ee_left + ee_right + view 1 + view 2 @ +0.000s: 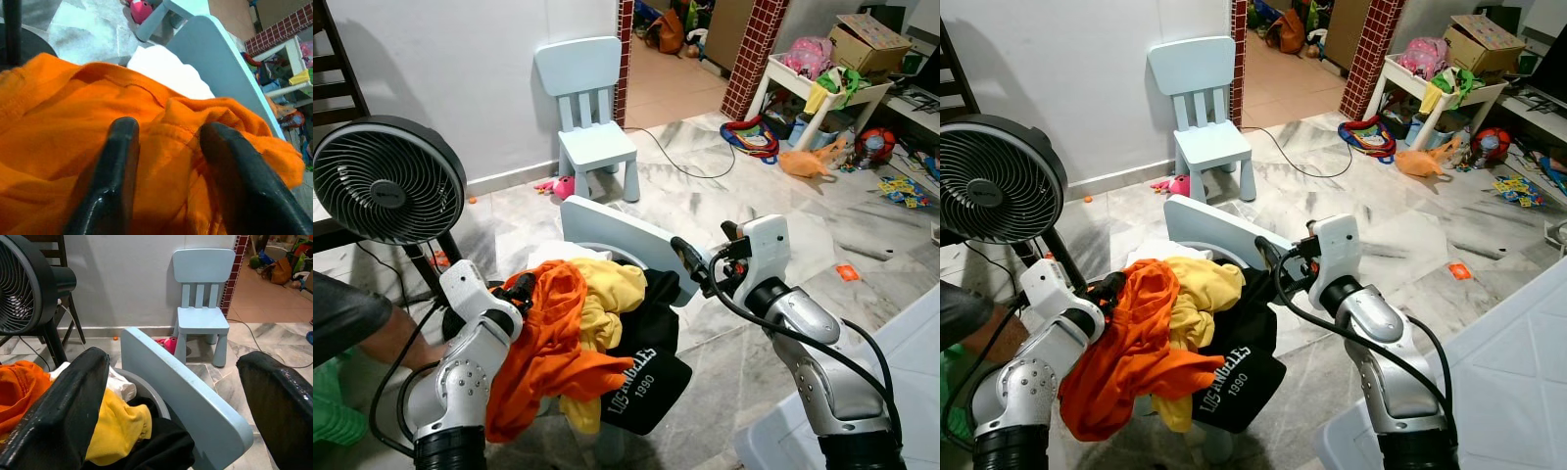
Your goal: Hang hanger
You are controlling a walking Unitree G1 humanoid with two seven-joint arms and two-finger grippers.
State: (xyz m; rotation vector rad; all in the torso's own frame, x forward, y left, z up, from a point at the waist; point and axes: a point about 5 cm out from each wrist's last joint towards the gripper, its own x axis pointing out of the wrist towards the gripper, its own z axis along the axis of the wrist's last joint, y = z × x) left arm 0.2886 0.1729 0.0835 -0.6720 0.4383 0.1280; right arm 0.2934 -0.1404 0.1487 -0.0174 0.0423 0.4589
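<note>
Looking down, we see a heap of clothes piled in a round grey tub (146, 399) that sits against the tilted back of a pale blue chair (626, 235). On top lies an orange shirt (548, 338), draped toward our left side; beside it a yellow garment (607, 294), a black garment (651, 377) printed with white letters, and a white cloth (120, 384) tucked near the tub's rim. Our left gripper (168, 161) rests on the orange shirt with its fingers (112, 171) spread apart, a fold of orange cloth lying between them. Our right gripper (176, 401) hangs above the chair back, fingers wide open and holding nothing. We cannot make out a hanger among the clothes. A second small blue chair (592, 117) stands by the wall, and a black fan (386, 181) stands at our left.
</note>
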